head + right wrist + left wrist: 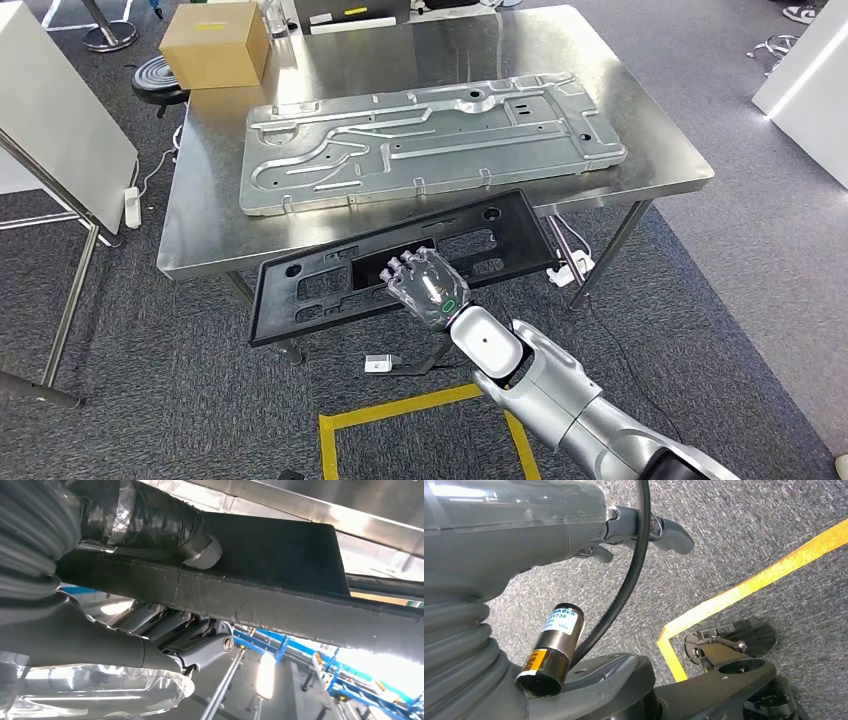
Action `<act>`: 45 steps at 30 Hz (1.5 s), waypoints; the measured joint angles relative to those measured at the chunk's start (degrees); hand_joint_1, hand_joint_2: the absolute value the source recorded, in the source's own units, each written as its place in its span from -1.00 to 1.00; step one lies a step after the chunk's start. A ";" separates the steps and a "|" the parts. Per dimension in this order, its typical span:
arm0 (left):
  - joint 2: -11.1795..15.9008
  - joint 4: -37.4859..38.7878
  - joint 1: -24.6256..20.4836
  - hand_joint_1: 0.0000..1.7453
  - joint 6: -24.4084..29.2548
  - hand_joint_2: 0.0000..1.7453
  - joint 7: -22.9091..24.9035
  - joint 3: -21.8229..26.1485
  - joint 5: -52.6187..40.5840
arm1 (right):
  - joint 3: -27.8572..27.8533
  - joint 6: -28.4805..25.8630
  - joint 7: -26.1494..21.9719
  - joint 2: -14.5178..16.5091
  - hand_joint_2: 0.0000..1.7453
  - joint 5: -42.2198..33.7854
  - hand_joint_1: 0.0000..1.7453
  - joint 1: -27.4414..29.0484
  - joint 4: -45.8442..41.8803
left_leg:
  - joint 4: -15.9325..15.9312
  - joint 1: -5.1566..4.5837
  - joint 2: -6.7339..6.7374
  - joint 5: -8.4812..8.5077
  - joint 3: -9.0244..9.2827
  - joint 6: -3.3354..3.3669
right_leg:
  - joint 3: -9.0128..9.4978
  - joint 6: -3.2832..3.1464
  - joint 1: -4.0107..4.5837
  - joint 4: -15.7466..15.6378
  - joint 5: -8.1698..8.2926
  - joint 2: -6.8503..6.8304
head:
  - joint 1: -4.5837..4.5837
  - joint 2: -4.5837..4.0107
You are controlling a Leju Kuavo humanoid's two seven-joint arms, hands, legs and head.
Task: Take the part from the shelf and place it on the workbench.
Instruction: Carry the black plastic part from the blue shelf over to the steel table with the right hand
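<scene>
Part: long black flat plastic panel with rectangular cut-outs (330,275), held near its middle, tilted, one long edge overlapping the near rim of the workbench, the rest hanging out over the grey carpet.
Workbench: stainless-steel table with a bare reflective top (640,130); already carries a large embossed silver sheet-metal panel (430,140) and a brown cardboard box (215,42) at the far corner.
Right hand (425,283): clamped on the black panel; the head view shows the fingers lying across the upper face, and the right wrist view shows the thumb (150,522) on one face and the dark fingers (200,640) on the other, the panel edge between them.
Left hand (644,527): hanging at the side above the carpet and a yellow floor tape line (749,585); fingers are open with nothing in them.
Done: the part is off the shelf and carried to the bench, judging by its position.
Outstanding: the panel is not yet resting flat on the top; it needs pushing forward, lowering and letting go.
Note: free space lies between the silver panel and the near rim; narrow, so overhang is likely.
</scene>
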 joint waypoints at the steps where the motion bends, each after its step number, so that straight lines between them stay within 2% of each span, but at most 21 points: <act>1: 0.00 0.00 -0.01 -1.00 -0.01 1.00 0.00 0.00 0.00 | 0.40 0.16 -0.01 -0.16 1.00 0.00 0.98 -0.26 0.01 | 0.00 0.00 0.00 0.00 0.00 0.00 | 0.00 0.00 0.00 0.00 0.00 0.00 | 0.00 0.00; 15: 0.00 0.00 -0.05 -1.00 -0.11 1.00 0.17 0.00 0.12 | 2.66 0.37 0.55 -1.22 1.00 0.00 0.98 -2.15 0.74 | 0.00 -0.01 0.00 -0.01 0.00 0.01 | -0.01 0.00 0.04 0.00 0.00 0.00 | 0.01 0.00; 23: 0.00 0.00 -0.06 -1.00 -0.01 1.00 0.49 -0.07 0.75 | 4.32 -0.23 9.16 -1.84 1.00 0.00 0.98 -4.23 -0.47 | 0.00 -0.01 0.01 -0.01 -0.01 0.01 | -0.01 0.00 0.03 0.00 0.00 0.00 | 0.01 0.00; 28: 0.00 0.00 -0.10 -1.00 0.00 1.00 0.55 -0.27 0.74 | 4.49 0.31 12.42 -2.79 1.00 0.00 0.98 -4.95 -4.25 | 0.00 -0.01 0.01 -0.01 -0.01 0.01 | -0.02 0.00 0.02 0.00 0.00 0.00 | 0.01 0.00; 36: 0.00 0.00 -0.11 -1.00 0.00 1.00 0.70 -0.44 0.96 | 4.96 0.48 13.47 -3.70 1.00 0.02 0.98 -4.98 -6.99 | 0.00 -0.01 0.01 -0.01 -0.01 0.01 | -0.02 0.00 0.03 0.00 0.00 0.00 | 0.00 0.00; 45: 0.00 0.00 -0.10 -1.00 -0.59 1.00 2.44 -0.44 1.24 | 4.99 0.48 11.42 -3.81 1.00 0.02 0.98 -4.94 -7.68 | 0.00 -0.01 0.01 -0.01 -0.02 0.01 | -0.02 0.00 0.03 0.00 0.00 0.00 | 0.00 0.00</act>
